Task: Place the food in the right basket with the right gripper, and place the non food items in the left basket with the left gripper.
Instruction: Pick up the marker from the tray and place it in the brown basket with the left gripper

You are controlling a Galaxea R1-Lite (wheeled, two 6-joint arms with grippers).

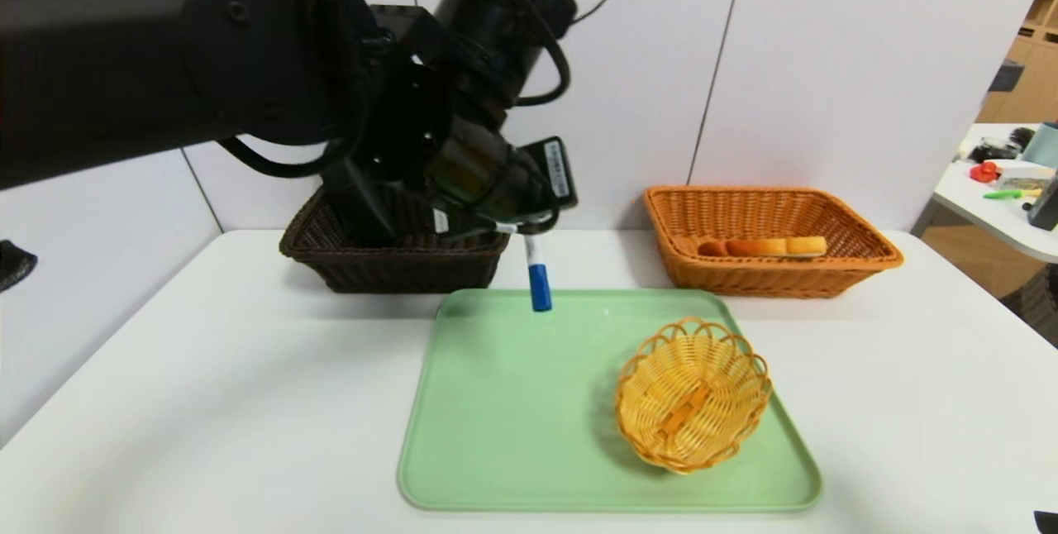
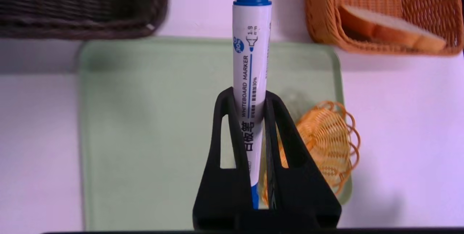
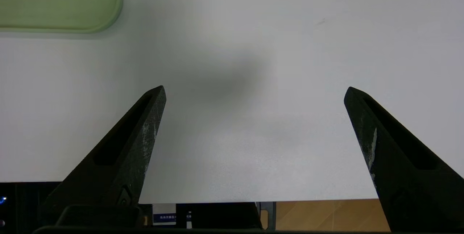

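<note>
One item in transit: left gripper (image 2: 248,98) clamped on marker (image 1: 537,274), cap hanging down over far edge of green tray (image 1: 496,435), just short of left basket (image 1: 331,257). Bread (image 1: 764,247) lies in right basket (image 1: 860,257). Pouch not visible. Right gripper (image 3: 255,91) parked above bare table, fingers spread wide, empty. Next, likely: carry marker over dark basket's rim, then release.

Three baskets — one dark brown (image 1: 388,257), one orange (image 1: 769,240), one small yellow (image 1: 693,393). One green tray (image 1: 512,418), one marker (image 1: 537,274), one bread slice (image 1: 764,247) — two grippers (image 2: 249,98) (image 3: 255,91).
</note>
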